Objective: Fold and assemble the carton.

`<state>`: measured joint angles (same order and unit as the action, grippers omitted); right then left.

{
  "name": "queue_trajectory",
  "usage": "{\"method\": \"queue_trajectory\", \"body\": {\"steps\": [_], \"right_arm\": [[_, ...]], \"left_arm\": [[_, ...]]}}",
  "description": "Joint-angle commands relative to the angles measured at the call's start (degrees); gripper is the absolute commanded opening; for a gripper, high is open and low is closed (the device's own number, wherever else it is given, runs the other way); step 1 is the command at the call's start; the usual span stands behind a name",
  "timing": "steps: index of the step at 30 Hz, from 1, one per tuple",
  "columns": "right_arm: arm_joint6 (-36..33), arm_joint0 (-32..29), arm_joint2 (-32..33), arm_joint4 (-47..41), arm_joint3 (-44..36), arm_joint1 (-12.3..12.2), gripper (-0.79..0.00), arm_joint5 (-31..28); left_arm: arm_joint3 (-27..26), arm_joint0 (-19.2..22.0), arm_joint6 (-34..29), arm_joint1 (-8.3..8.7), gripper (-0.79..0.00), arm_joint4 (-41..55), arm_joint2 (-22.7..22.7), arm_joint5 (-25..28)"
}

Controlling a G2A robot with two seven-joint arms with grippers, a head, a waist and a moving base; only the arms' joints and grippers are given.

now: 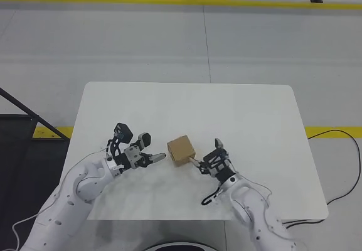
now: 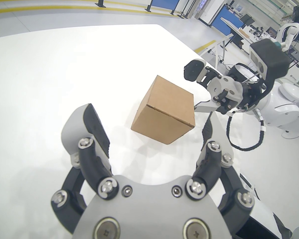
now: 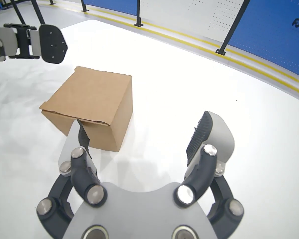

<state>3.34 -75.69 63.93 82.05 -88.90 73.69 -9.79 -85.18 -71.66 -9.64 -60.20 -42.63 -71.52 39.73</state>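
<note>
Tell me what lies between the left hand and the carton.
Bare table, as the left wrist view shows; the open left hand sits apart from the carton.

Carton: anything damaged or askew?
Yes. The carton is closed, but its top flap's edge nearest the right gripper is ragged and slightly lifted, leaving a thin gap rather than sitting flush. Otherwise it rests flat on the table.

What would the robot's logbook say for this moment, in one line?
carton: closed, on table | left gripper: open, beside it | right gripper: open, beside it

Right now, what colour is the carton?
The carton is plain brown, clearest in the right wrist view.
</note>
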Motion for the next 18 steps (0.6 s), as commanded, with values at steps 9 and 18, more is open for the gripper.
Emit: {"method": "queue_trajectory", "body": {"steps": [9, 18], "right_arm": [[1.6, -1.9, 0.1, 0.5, -0.6, -0.7, 0.0, -8.4], [-0.4, 0.2, -3.6, -3.8, 1.4, 0.6, 0.0, -4.9]], "left_arm": [[0.1, 0.2, -0.3, -0.09, 0.0, 0.4, -0.2, 0.0], [0.0, 0.4, -0.7, -0.14, 0.0, 0.6, -0.4, 0.2]]}}
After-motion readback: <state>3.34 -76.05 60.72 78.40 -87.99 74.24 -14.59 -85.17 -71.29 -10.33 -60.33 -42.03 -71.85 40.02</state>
